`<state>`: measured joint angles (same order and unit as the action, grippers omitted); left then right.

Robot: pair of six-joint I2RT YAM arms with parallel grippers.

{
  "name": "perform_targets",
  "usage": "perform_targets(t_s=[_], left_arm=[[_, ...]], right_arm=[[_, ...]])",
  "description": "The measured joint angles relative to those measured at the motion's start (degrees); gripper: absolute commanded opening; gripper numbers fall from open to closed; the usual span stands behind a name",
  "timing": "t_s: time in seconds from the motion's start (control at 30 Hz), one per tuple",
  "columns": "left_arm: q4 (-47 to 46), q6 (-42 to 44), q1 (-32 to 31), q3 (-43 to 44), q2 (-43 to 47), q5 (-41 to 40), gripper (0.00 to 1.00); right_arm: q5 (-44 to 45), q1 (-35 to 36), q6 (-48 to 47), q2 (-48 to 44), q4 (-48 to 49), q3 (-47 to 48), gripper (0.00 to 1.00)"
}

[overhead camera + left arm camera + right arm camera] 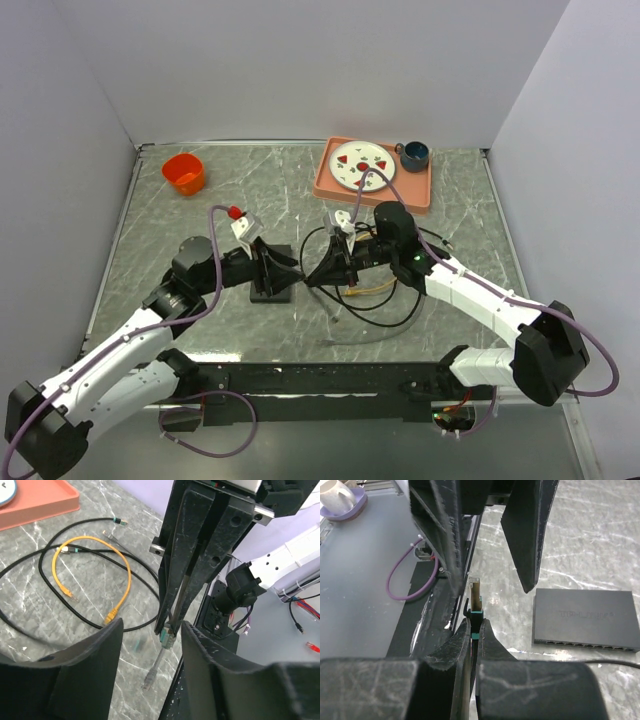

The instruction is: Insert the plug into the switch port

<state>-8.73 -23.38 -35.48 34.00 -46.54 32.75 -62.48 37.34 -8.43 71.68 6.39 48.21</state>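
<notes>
**Top view.** Both tools meet tip to tip at frame centre over the bench [180, 240]: left tool [283, 270], right tool [322, 268]. The switch [270, 292] lies flat just below the left tool. The plug is too small to make out here.

**Left wrist.** The left tool is half spread, with a pad on either side of the plug [166, 636]. There is a gap on both sides and no contact seen. The plug's teal boot is held by the right tool, which reaches in from the top. A loose yellow cable [128, 577] lies at upper left.

**Right wrist.** The right tool is pressed together on the plug's boot, clear tip pointing up-frame. The switch sits at right, with its ports [585, 644] along its lower edge, well apart from the plug.

**Judgement.** The step looks like a handover or regrasp, not yet insertion. Next, the left pads must pinch the plug squarely before the right tool lets go. Then the tip needs lining up with a port.
</notes>
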Motion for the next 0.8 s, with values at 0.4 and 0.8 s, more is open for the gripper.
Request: perform_targets(t_s=[0.4, 0.8], left_arm=[[-1.2, 0.2, -2.4, 0.9, -2.9, 0.9, 0.01], [0.1, 0.4, -3.7, 1.4, -4.1, -1.0, 0.45]], right_arm=[[1.5, -0.3, 0.6, 0.1, -3.2, 0.6, 0.0], [2.0, -0.4, 1.5, 0.2, -4.4, 2.5, 0.0]])
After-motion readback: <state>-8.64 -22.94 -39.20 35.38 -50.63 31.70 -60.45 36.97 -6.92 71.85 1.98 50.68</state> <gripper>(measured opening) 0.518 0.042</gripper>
